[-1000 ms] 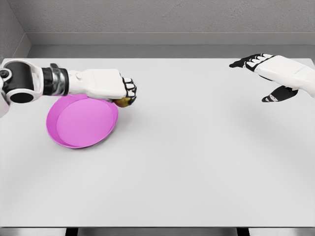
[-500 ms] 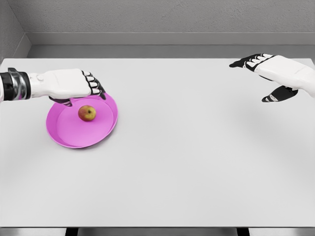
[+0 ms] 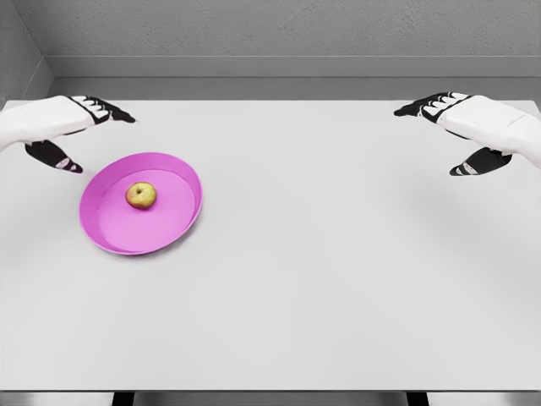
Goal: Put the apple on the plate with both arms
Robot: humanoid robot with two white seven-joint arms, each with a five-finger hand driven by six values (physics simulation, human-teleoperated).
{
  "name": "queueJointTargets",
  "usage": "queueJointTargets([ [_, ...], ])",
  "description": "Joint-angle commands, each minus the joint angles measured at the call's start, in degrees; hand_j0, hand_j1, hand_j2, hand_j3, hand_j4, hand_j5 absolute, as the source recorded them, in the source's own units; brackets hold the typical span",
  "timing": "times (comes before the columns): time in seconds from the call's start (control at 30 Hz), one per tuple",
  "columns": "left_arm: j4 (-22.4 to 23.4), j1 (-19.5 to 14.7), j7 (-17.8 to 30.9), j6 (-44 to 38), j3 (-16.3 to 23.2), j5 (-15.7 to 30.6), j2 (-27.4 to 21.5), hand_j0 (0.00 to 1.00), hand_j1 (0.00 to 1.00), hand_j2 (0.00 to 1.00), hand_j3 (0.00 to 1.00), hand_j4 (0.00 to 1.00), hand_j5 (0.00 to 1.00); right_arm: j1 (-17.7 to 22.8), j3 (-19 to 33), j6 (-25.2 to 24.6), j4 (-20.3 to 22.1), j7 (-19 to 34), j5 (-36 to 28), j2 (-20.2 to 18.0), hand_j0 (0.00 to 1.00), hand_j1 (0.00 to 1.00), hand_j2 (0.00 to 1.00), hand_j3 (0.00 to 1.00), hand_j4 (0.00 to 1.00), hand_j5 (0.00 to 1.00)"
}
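Where the frame's left-centre lies: one apple [image 3: 141, 195], yellowish, resting inside one pink plate [image 3: 177, 224], slightly left of its middle. One white table [image 3: 338, 271] carries both. Two hands: left hand [image 3: 52, 127] at the upper left, fingers spread, empty; right hand [image 3: 469, 127] at the upper right, likewise released, well apart from the plate.

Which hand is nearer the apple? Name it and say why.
The left hand: it hovers open just beyond the pink plate that holds the apple. The right hand hovers open across the table.
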State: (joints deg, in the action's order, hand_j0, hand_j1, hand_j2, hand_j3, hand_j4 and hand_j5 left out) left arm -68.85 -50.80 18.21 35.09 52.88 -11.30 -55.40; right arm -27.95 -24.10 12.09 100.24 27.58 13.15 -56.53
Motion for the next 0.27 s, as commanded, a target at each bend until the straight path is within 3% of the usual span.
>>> queueJointTargets([
  [0.0, 1.18, 0.00, -0.02, -0.09, -0.32, 0.84, -0.24, 1.00, 1.00, 1.00, 1.00, 1.00, 1.00, 0.00, 0.02, -0.05, 0.05, 0.02, -0.14, -0.07, 1.00, 1.00, 1.00, 1.00, 1.00, 1.00],
  [0.23, 1.26, 0.09, 0.07, -0.09, -0.32, 0.49, -0.24, 1.00, 1.00, 1.00, 1.00, 1.00, 1.00, 0.09, 0.02, -0.05, 0.05, 0.02, -0.14, -0.07, 1.00, 1.00, 1.00, 1.00, 1.00, 1.00],
])
